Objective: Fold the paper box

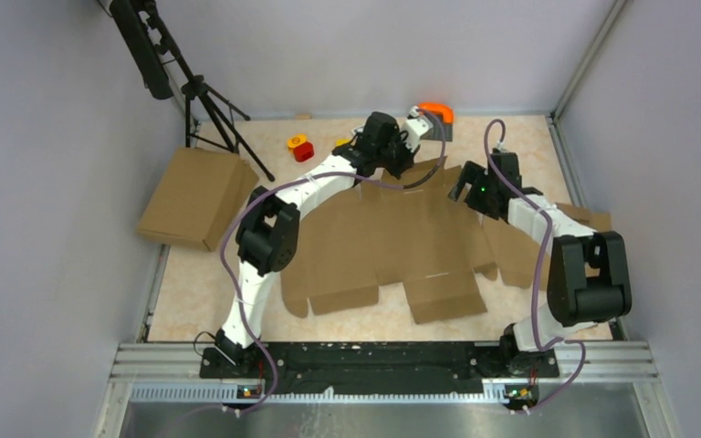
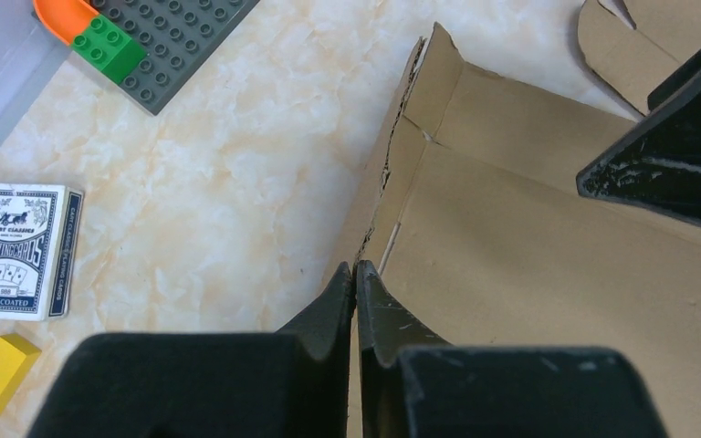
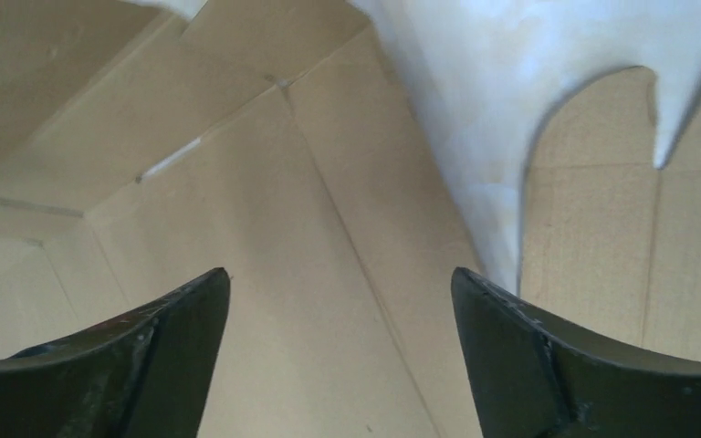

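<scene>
While the paper box (image 1: 392,242) lies as a flat die-cut sheet in the middle of the table (image 1: 192,292), far flap raised | left gripper (image 2: 356,272): jaws together, seemingly pinching that flap's edge | right gripper (image 3: 340,292): jaws apart above the sheet, holding nothing | handling: light, stiff corrugated cardboard, matte brown, bends at its creases; take it by flap edges

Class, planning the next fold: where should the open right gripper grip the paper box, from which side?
Likely its right side flap, from above, straddling the thin edge: the paper box lies flat there, and the left gripper holds the far flap up.
</scene>
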### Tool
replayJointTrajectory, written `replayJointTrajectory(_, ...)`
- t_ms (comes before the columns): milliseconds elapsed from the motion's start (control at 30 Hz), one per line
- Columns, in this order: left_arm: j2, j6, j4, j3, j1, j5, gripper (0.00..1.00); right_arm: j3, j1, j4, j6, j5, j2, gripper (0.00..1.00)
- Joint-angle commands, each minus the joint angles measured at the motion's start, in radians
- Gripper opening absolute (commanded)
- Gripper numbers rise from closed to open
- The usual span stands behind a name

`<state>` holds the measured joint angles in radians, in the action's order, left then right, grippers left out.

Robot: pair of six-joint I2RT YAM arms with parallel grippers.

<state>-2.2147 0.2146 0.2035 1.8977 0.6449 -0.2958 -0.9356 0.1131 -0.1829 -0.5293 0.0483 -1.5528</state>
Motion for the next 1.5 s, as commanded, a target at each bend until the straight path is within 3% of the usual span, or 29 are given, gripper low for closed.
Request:
replayJointTrajectory(0, 0.075, -0.014, -0.02, -0.013, -0.004, -0.013, 0.03, -0.039, -0.042, -0.046, 0.007, -0.111, 0.036, 0.97)
replayJointTrajectory(200, 0.066, -0.014, -0.032, -0.012, -0.003, -0.018, 0.03, 0.002, -0.178, 0.052, -0.03, 0.168, -0.058, 0.98)
replayJointTrajectory(400, 0.059, -0.013, -0.033, 0.0, -0.003, -0.003, 0.03, 0.009, -0.197, 0.107, -0.032, 0.304, -0.146, 0.95)
replayJointTrajectory(533, 0.066, -0.012, -0.048, -0.014, -0.006, -0.022, 0.02, 0.013, -0.202, 0.149, -0.037, 0.378, -0.191, 0.85)
replayJointTrajectory(667, 0.064, -0.019, -0.055, -0.017, -0.012, -0.023, 0.03, 0.034, -0.201, 0.17, -0.047, 0.425, -0.173, 0.65)
replayJointTrajectory(767, 0.053, -0.029, -0.046, 0.001, -0.018, -0.024, 0.03, 0.055, -0.19, 0.167, -0.039, 0.425, -0.125, 0.56)
replayJointTrajectory(1033, 0.046, -0.06, -0.044, 0.007, -0.029, -0.052, 0.03, 0.047, -0.062, 0.05, 0.055, 0.246, -0.032, 0.39)
replayJointTrajectory(1267, 0.052, -0.084, 0.001, 0.013, -0.032, -0.043, 0.03, 0.048, 0.003, 0.021, 0.081, 0.178, -0.013, 0.31)
replayJointTrajectory(1467, 0.102, -0.075, 0.01, -0.056, -0.032, -0.126, 0.04, 0.021, 0.043, -0.004, 0.092, 0.128, -0.028, 0.16)
